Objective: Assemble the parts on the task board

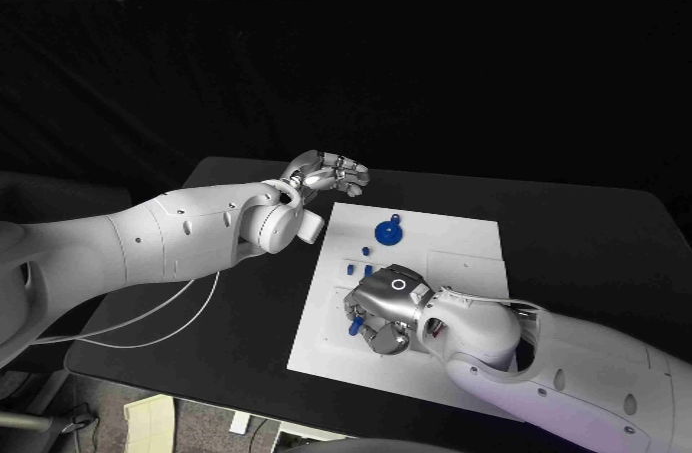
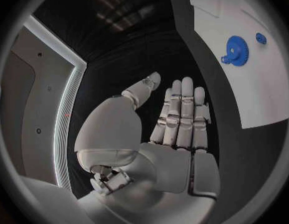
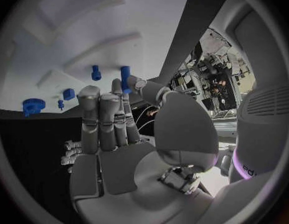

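Note:
The white task board (image 1: 462,243) lies mid-table. A blue gear (image 1: 388,233) stands on its far left part, with three small blue parts (image 1: 351,269) nearer along the left edge. My right hand (image 1: 387,308) is low over the board's near left area. In the right wrist view a blue peg (image 3: 124,76) sits between the thumb and a fingertip of the right hand (image 3: 113,134), which pinches it; the other fingers are straight. The gear (image 3: 34,106) and a short blue part (image 3: 96,73) lie beyond. My left hand (image 1: 329,176) hovers off the board's far left corner, fingers straight, holding nothing (image 2: 176,129).
The black table (image 1: 577,223) surrounds the board. A white cable (image 1: 159,318) loops on the table's left side under my left arm. Raised white ridges (image 3: 101,55) and a shallow recess (image 1: 469,268) mark the board. The left wrist view shows the gear (image 2: 236,50) on the board (image 2: 256,89).

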Action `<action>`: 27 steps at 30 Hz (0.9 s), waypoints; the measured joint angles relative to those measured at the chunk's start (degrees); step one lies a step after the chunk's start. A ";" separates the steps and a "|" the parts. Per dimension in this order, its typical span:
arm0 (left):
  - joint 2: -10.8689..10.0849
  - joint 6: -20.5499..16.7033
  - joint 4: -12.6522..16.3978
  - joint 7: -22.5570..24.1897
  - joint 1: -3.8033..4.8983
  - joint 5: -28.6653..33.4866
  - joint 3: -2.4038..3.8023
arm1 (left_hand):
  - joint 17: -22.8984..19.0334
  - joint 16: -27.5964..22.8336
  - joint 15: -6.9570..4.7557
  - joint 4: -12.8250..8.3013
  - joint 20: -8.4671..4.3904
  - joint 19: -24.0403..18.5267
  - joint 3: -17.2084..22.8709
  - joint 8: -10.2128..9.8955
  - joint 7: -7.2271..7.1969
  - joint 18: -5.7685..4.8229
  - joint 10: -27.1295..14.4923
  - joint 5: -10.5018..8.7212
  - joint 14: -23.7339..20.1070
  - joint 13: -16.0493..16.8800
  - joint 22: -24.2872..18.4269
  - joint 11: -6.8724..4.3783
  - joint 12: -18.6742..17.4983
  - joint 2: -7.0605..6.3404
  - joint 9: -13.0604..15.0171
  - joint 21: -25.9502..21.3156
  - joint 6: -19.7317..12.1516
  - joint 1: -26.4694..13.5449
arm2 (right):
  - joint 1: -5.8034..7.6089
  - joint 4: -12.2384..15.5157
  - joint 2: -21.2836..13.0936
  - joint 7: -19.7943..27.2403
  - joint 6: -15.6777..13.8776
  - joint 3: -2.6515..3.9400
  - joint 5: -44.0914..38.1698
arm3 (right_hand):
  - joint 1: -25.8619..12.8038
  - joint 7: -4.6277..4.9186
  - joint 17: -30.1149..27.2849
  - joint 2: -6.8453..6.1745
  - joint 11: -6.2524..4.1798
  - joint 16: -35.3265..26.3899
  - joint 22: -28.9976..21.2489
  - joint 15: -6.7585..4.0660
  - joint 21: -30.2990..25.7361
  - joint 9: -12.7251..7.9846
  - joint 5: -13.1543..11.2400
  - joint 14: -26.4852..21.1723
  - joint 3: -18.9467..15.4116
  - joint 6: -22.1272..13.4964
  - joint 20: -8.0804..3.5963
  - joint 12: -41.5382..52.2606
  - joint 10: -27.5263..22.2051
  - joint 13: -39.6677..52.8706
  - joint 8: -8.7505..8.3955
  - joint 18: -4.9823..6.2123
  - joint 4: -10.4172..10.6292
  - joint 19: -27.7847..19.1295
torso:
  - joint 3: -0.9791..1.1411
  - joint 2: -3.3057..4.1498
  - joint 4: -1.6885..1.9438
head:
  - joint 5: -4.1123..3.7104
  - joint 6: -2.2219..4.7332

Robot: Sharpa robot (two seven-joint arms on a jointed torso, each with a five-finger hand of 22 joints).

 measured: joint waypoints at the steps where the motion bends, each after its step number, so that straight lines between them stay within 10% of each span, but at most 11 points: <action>1: 0.00 0.00 -0.01 0.00 0.00 0.00 0.00 | 0.00 0.00 0.00 0.00 0.00 0.00 0.00 0.00 0.00 0.00 0.00 0.00 0.00 0.00 0.00 0.00 0.00 0.00 0.00 0.00 0.00 0.00 | 0.00 0.00 0.00 -0.01 0.03 -0.01 -0.05 | 0.00 0.00 0.00 0.00 0.00 0.00 0.00 0.00 0.00 0.00 0.00 0.00 0.00 0.00 0.00 0.00 0.00 0.00 0.00 0.00 0.00 0.00 | 0.00 0.00 0.00 | -0.01 -0.01; 27: 0.13 0.26 -0.04 -0.07 0.00 0.01 0.00 | 0.15 -0.22 0.00 0.15 0.00 0.00 -0.15 0.00 0.00 0.00 0.00 0.00 0.00 0.00 0.03 0.00 0.00 0.00 0.01 -0.22 0.00 0.00 | 0.18 -0.21 1.20 -0.53 0.77 -0.69 -0.24 | -0.39 -0.15 -0.08 0.37 0.14 0.00 0.00 0.08 0.00 0.00 0.04 0.08 -0.38 0.08 -0.07 0.00 0.14 0.09 0.05 0.00 -0.38 -0.18 | -0.03 -0.01 0.03 | -0.19 -0.08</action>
